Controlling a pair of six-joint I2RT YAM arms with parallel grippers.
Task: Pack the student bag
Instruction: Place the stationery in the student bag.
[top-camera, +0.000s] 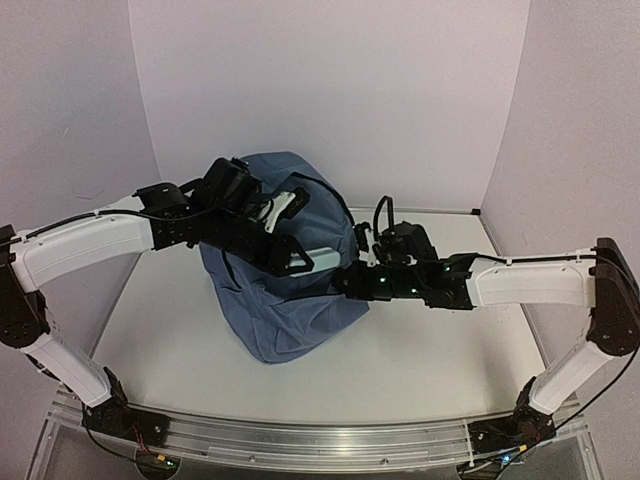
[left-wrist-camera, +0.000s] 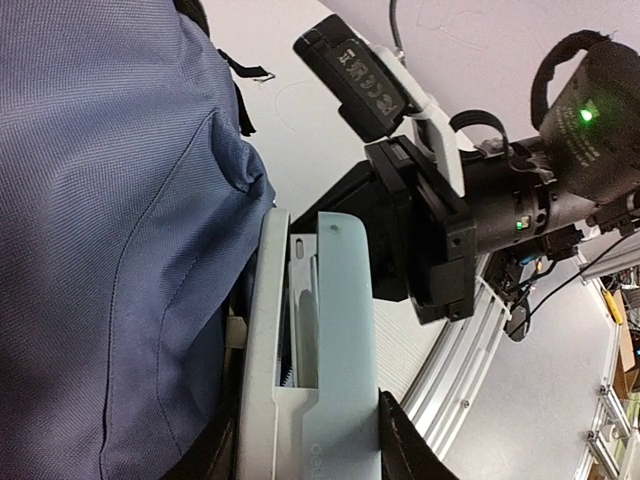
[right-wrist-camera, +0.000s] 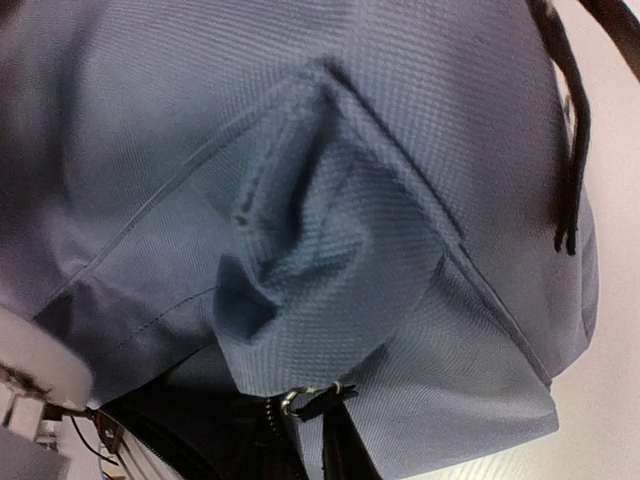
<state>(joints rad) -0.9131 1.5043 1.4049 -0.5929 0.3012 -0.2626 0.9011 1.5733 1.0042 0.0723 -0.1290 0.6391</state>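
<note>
L gripper (left-wrist-camera: 305, 452) clamps pale-blue stapler (left-wrist-camera: 322, 340) at student bag (top-camera: 290, 310) mouth, nr desk (top-camera: 450, 350) far edge, prob. for insertion. R gripper (top-camera: 362, 243) at fabric, prob. steadying; grip can't tell.

Large slate-blue fabric backpack (top-camera: 285, 310) is showing plain, finely woven blue. Its thin black fabric strap (right-wrist-camera: 574, 130) and black toothed zipper (right-wrist-camera: 268, 418) are contrasting darkly. Pale mint oblong plastic object (left-wrist-camera: 325, 370) is showing no pattern. Smooth white bench (top-camera: 440, 350) is appearing uniform.
</note>
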